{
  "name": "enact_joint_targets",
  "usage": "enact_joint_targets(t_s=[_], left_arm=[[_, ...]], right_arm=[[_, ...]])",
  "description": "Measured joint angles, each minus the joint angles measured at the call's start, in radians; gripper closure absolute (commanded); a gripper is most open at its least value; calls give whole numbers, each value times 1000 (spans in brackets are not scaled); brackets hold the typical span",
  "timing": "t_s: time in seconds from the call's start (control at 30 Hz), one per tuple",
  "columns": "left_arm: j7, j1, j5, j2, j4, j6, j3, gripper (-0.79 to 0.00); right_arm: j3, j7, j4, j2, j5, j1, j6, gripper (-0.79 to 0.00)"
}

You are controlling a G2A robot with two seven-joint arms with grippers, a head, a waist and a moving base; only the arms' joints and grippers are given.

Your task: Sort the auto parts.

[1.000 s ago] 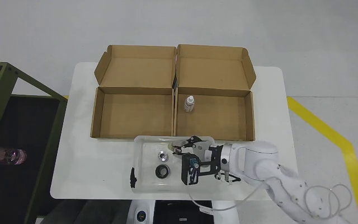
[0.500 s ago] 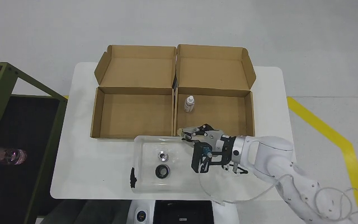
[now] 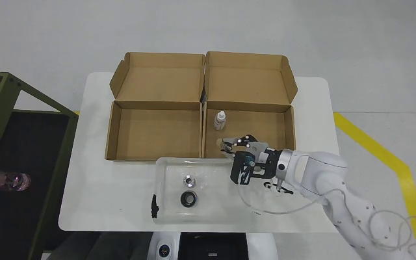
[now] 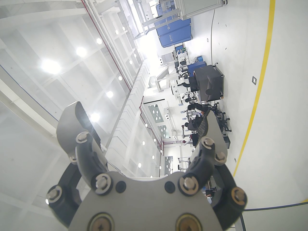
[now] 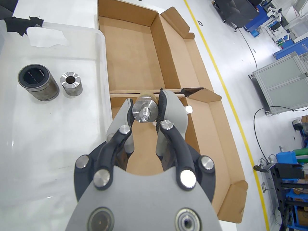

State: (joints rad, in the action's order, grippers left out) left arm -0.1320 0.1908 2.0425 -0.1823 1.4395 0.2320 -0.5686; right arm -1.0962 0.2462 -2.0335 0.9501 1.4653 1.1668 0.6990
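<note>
- Here, right tool (image 5: 144,108) pinches shiny stepped steel cylinder (image 5: 143,114): clear from wrist, indistinct from above.
- Inside brown cardboard box's (image 3: 260,133) near wall; small white bottle beyond.
- Left tool (image 4: 139,115) spread.

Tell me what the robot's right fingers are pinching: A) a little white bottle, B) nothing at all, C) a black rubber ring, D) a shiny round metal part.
D: in the right wrist view the right gripper has its fingers shut on a shiny round metal part.
</note>
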Motion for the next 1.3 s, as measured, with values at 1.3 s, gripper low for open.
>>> enact_joint_targets(t_s=[1.3], left_arm=[[0, 0, 0, 0, 0, 0, 0, -785]], right_arm=[[193, 273, 510, 93, -281, -357, 51, 0]])
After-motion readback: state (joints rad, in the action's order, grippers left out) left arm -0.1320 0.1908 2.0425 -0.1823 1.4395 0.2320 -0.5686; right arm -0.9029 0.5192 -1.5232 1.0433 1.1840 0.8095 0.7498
